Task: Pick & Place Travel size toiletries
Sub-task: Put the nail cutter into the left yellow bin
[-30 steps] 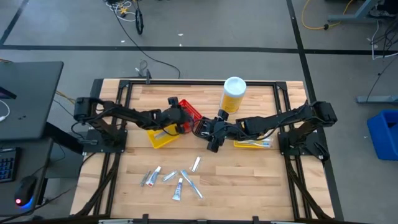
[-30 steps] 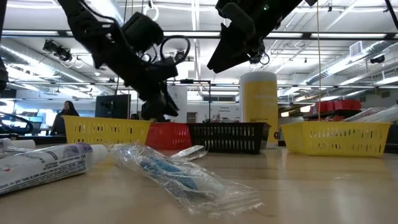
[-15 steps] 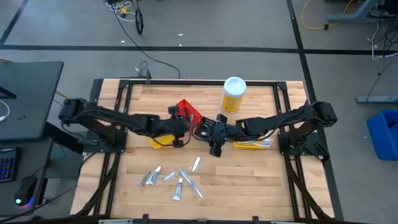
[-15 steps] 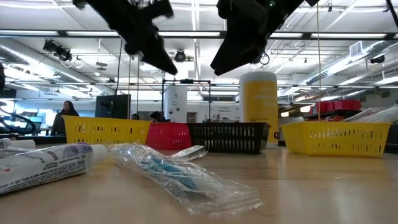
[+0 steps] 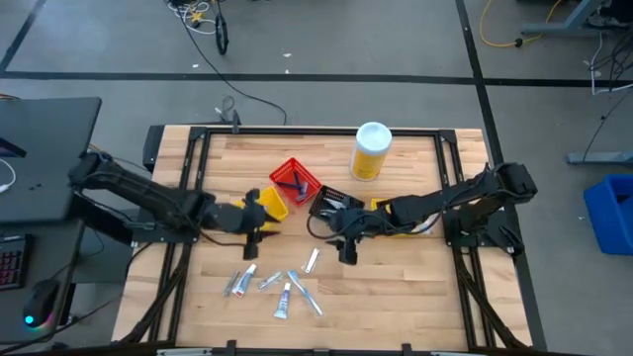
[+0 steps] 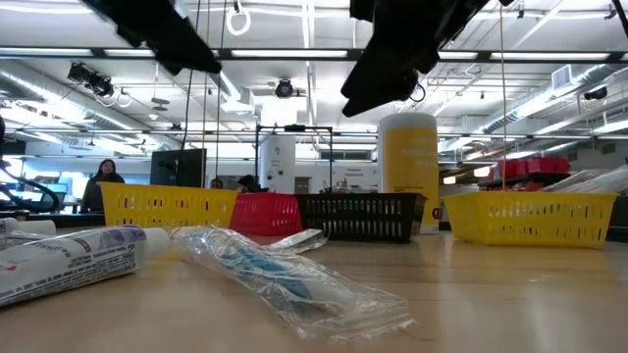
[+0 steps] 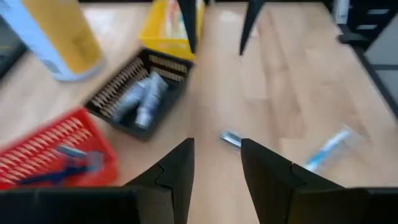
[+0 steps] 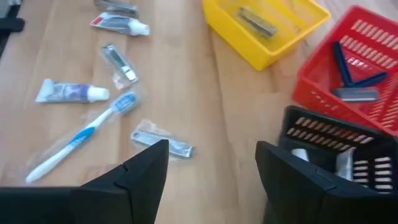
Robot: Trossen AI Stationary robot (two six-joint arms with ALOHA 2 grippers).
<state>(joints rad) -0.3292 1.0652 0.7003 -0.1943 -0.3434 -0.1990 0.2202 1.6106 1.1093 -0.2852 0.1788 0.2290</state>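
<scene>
Several travel size toiletries (image 5: 285, 285) lie loose on the wooden table near its front edge: small tubes (image 8: 71, 92), a wrapped blue toothbrush (image 8: 81, 140) and a small wrapped item (image 8: 163, 142). My left gripper (image 7: 216, 146) hangs open over the table beside the left yellow bin (image 5: 269, 206), with nothing between its fingers. My right gripper (image 8: 211, 146) stands open above the table, just near of the black bin (image 5: 331, 206) and far of the loose items. It holds nothing either.
A red bin (image 5: 295, 181) holds blue razors (image 8: 348, 68). Tubes lie in the black bin (image 7: 140, 99), and an item lies in the left yellow bin (image 8: 258, 22). A big yellow bottle (image 5: 371, 150) stands at the back. A second yellow bin (image 6: 530, 216) sits under my right arm.
My left gripper has drawn back from over the red bin toward the table's left and near side, has risen and has turned about. My right gripper has shifted a little toward the near edge, still far of the loose items. The toiletries have not moved.
</scene>
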